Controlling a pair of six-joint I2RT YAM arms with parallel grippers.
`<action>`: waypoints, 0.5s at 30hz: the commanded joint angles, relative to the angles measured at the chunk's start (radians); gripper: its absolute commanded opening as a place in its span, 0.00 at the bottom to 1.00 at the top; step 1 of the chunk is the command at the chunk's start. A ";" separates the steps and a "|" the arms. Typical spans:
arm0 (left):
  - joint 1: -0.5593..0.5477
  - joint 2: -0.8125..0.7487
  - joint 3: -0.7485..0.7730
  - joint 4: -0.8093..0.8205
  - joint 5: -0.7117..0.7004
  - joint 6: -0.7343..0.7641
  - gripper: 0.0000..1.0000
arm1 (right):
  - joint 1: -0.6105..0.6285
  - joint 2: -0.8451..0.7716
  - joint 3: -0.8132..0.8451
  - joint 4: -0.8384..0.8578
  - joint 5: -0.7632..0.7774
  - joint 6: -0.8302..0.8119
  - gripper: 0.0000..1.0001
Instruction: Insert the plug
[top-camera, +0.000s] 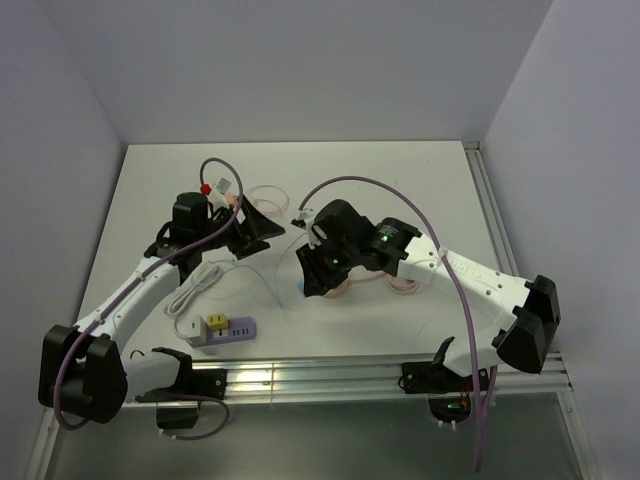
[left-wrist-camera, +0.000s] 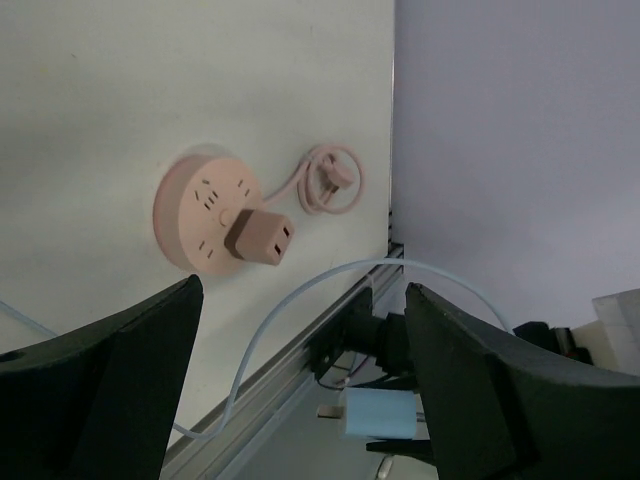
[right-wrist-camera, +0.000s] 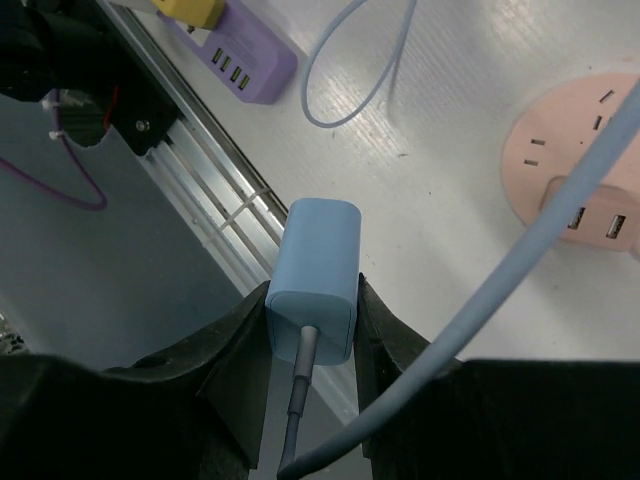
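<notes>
The right gripper (right-wrist-camera: 312, 292) is clamped narrowly on the light-blue rectangular charger plug (right-wrist-camera: 315, 258), one black finger pressed to each side and its pale blue cable (right-wrist-camera: 350, 90) looping across the white table (top-camera: 400, 180). The plug hangs above the table near the middle, close to the round pink power socket (right-wrist-camera: 560, 150) but not touching it. A pink block adapter (left-wrist-camera: 258, 238) already sits in that socket. The left gripper (left-wrist-camera: 303, 288) hovers to the socket's left, jaws spread wide and holding nothing. At the near left lies a purple rectangular power strip (top-camera: 228, 331) with a yellow plug (top-camera: 213, 322) in it.
</notes>
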 joint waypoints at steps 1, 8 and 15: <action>-0.036 -0.007 -0.012 0.072 0.098 0.080 0.87 | -0.001 -0.049 0.007 0.044 -0.051 -0.041 0.00; -0.108 -0.010 -0.059 0.071 0.072 0.109 0.83 | 0.001 -0.072 0.026 0.047 -0.045 -0.039 0.00; -0.137 0.069 -0.043 0.017 -0.025 0.124 0.20 | -0.016 -0.068 0.072 0.003 -0.023 -0.052 0.00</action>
